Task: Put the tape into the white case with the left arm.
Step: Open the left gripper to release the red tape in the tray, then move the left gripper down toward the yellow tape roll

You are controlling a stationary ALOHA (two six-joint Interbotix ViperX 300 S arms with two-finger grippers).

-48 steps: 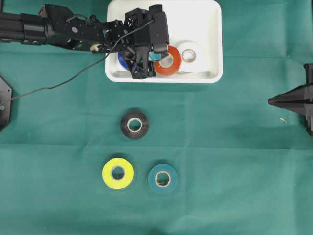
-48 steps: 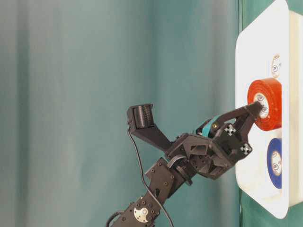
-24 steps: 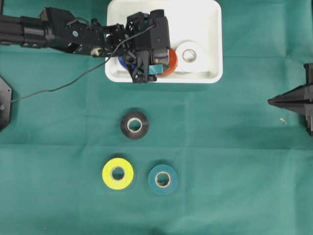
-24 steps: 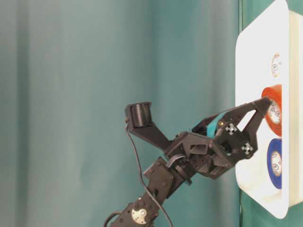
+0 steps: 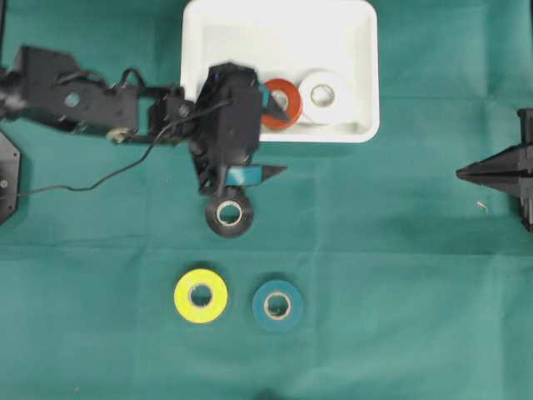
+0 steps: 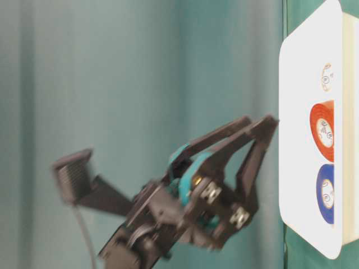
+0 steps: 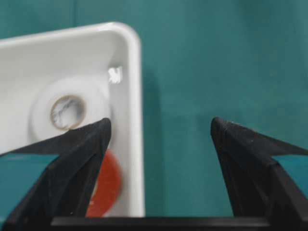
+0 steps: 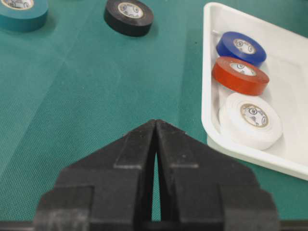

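Observation:
The white case (image 5: 279,33) sits at the back middle and holds an orange tape (image 5: 283,102), a white tape (image 5: 322,93) and a blue tape (image 8: 240,46); in the overhead view my arm hides the blue one. My left gripper (image 5: 286,144) hangs open and empty over the case's front rim. One finger is above the orange tape, the other above the cloth. In the left wrist view the left gripper (image 7: 160,126) straddles the case's rim (image 7: 135,96). A black tape (image 5: 229,214), a yellow tape (image 5: 201,295) and a teal tape (image 5: 277,304) lie on the cloth.
My right gripper (image 5: 466,172) rests shut at the right edge of the green cloth, its tips (image 8: 155,123) pointing toward the case (image 8: 208,96). A loose black cable (image 5: 92,167) trails from the left arm across the cloth.
The left gripper let go of the orange tape inside the case, opened wide, and pulled back out over the front rim toward the black tape. The right arm has not moved.

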